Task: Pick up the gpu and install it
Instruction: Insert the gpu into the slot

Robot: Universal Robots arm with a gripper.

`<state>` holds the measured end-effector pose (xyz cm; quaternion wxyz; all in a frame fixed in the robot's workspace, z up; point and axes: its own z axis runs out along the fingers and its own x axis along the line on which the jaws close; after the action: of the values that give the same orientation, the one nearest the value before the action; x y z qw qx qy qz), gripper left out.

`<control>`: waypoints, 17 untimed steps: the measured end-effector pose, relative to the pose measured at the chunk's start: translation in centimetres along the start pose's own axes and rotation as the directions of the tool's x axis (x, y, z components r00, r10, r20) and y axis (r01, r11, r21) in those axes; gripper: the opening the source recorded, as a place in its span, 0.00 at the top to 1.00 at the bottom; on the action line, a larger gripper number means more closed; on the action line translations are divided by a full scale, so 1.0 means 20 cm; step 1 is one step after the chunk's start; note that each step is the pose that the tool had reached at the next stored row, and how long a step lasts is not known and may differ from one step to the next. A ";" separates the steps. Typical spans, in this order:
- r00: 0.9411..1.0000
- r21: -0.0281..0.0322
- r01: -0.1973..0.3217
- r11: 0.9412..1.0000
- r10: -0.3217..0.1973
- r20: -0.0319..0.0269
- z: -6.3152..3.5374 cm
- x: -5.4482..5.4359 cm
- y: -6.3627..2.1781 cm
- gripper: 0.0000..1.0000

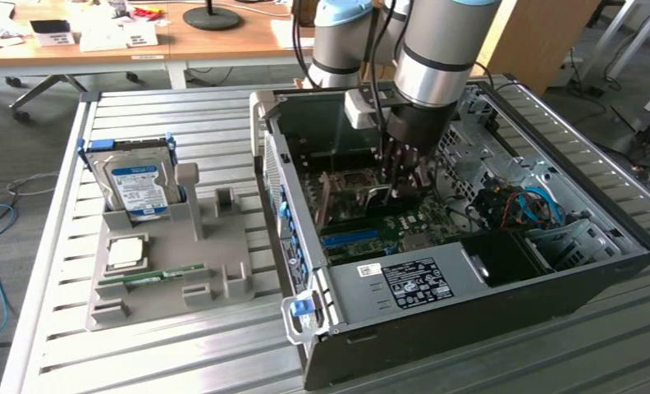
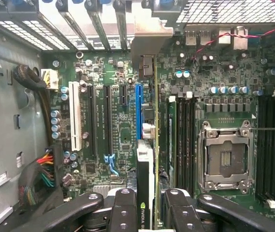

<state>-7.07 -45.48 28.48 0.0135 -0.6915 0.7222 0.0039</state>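
- Plainly, the gripper [image 2: 147, 209] has its jaws clamped on the gpu [image 2: 145, 164], held edge-on between them.
- Its long axis runs straight ahead of the jaws, parallel to the blue slot [image 2: 138, 111] just beside it.

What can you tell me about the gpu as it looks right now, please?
The gpu is a thin card seen edge-on: a green-gold board edge, a silver block, a black part with a green logo, and a silver-grey metal bracket at its far end. The gripper clamps it from both sides, holding it on edge inside the computer case, over the motherboard beside the blue slot. Whether it touches a slot cannot be told.
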 end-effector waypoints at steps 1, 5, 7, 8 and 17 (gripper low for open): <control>1.000 0.000 0.000 1.000 0.000 0.000 0.004 0.00 0.002 0.73; 1.000 0.000 0.003 1.000 -0.003 0.000 0.015 0.00 0.008 0.73; 1.000 0.000 0.004 1.000 -0.004 0.000 0.016 0.01 0.012 0.73; 1.000 0.000 0.004 1.000 -0.004 0.000 0.016 0.01 0.016 0.73; 1.000 0.000 0.007 1.000 -0.007 0.000 0.021 0.02 0.043 0.73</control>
<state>-7.95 -45.88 28.04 0.0135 -0.6941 0.7198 0.0040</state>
